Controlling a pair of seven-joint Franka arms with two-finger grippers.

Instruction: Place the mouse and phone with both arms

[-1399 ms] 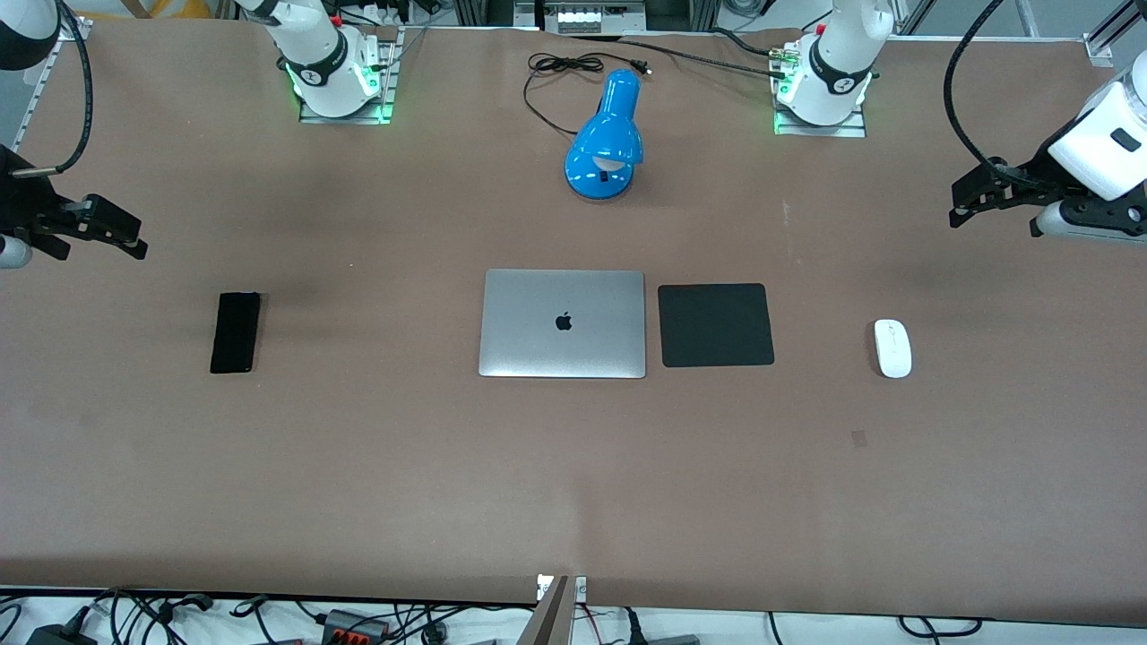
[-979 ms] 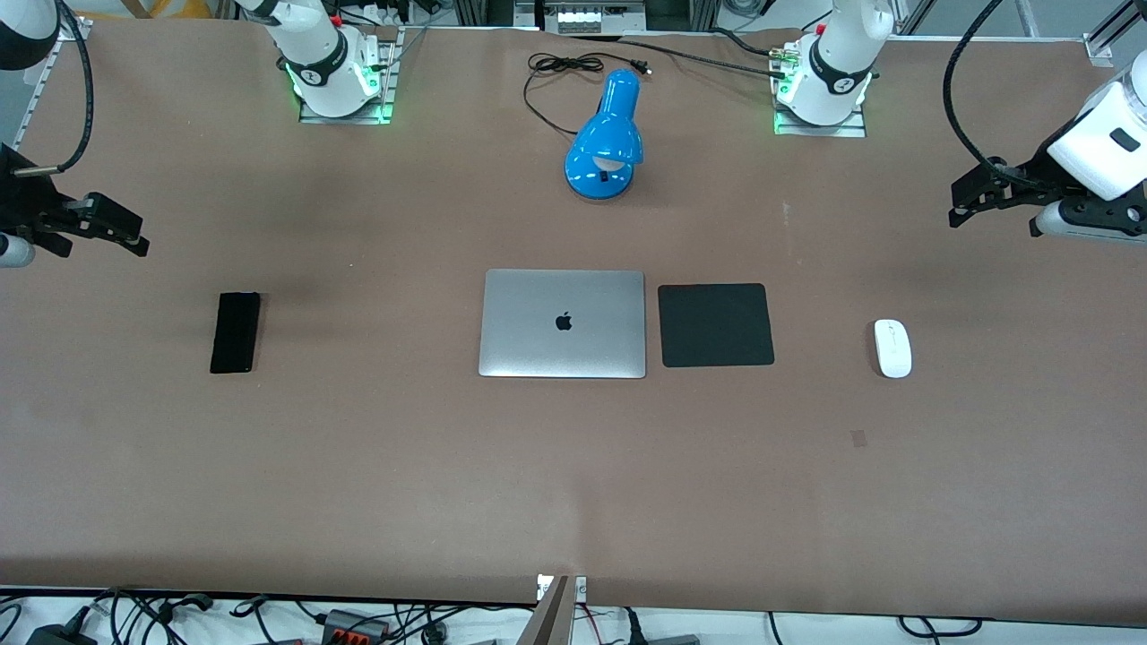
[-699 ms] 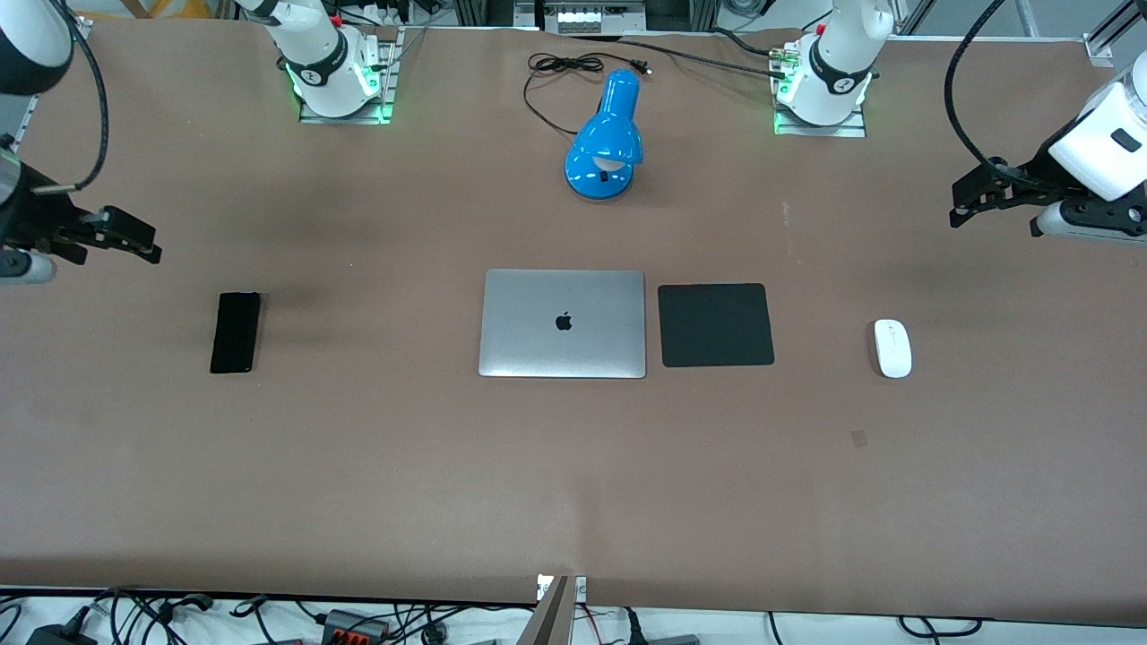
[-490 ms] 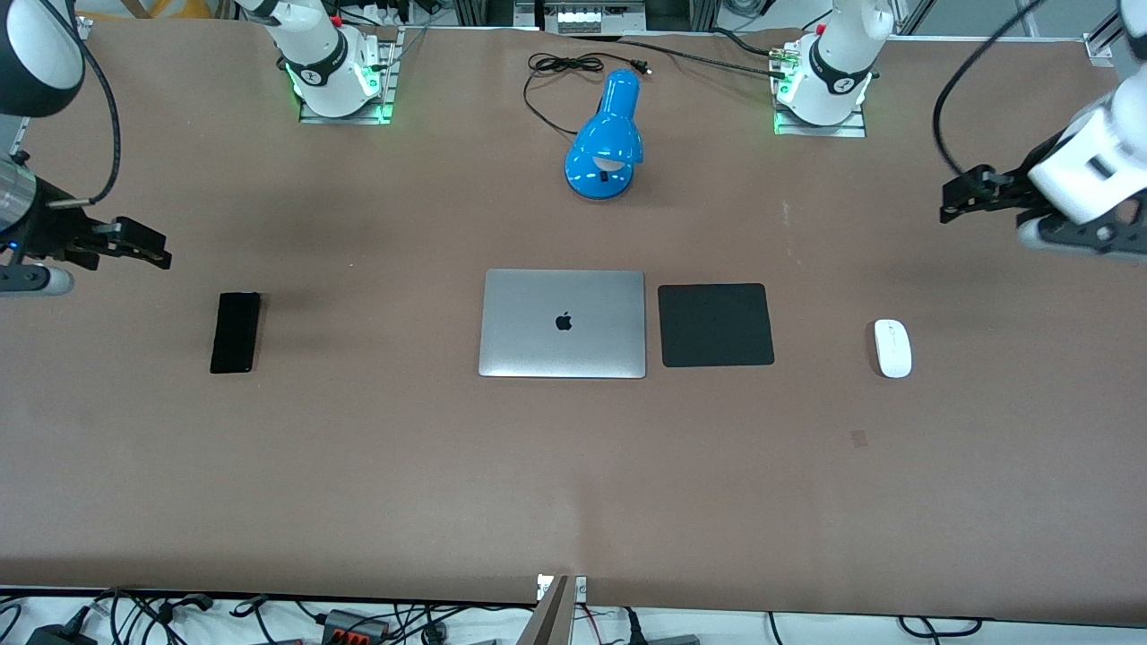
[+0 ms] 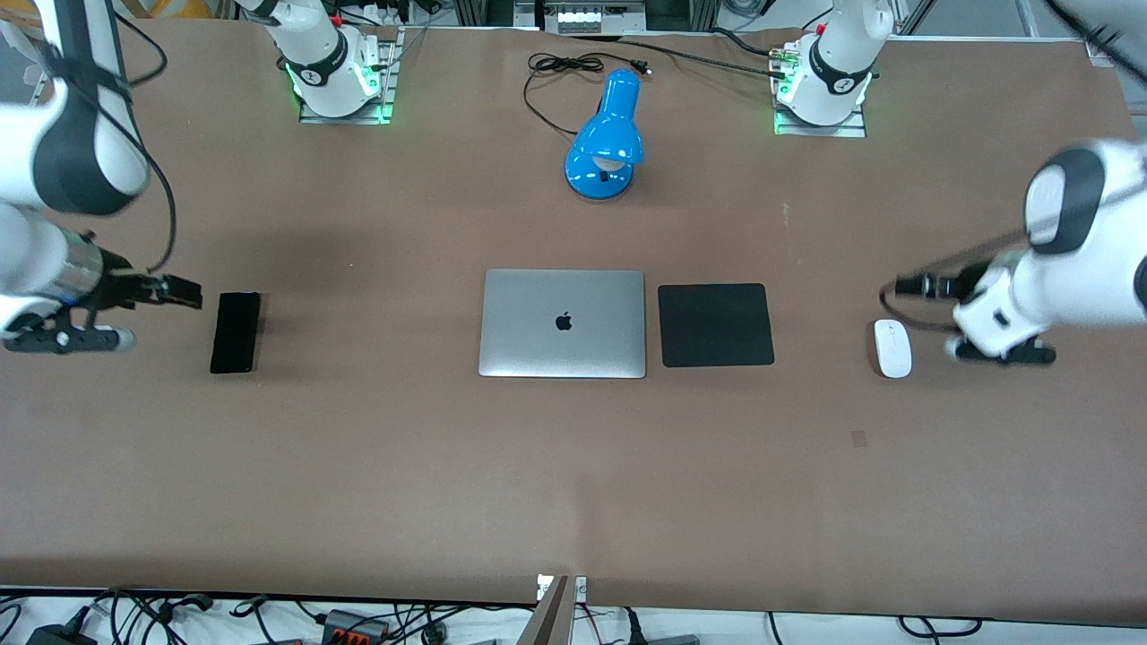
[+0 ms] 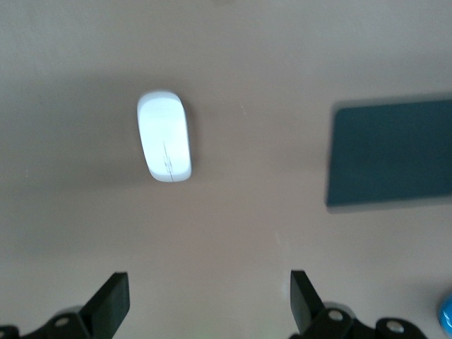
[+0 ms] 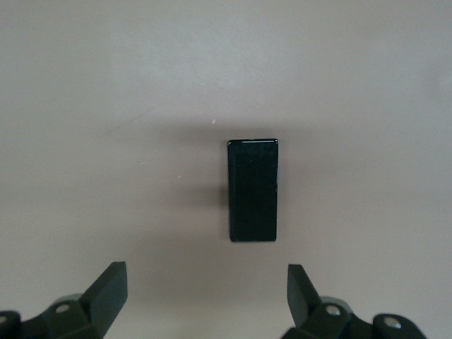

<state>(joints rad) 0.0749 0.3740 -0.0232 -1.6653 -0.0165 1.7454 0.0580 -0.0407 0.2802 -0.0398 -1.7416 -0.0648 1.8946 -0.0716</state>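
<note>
Beside the spread left gripper (image 5: 901, 288) lies the mouse (image 5: 892, 348), off-centre between its fingers (image 6: 109, 305); a descent risks clipping it. Right gripper (image 5: 184, 294), also spread, hovers beside the flat phone (image 5: 235, 331), which may slide toward the laptop (image 5: 563, 323).

The laptop (image 5: 563, 323) lies mid-table, the mouse pad (image 5: 716, 324) just beside it toward the left arm's end. The mouse (image 5: 892, 348) lies farther that way; the phone (image 5: 236, 331) lies toward the right arm's end.
</note>
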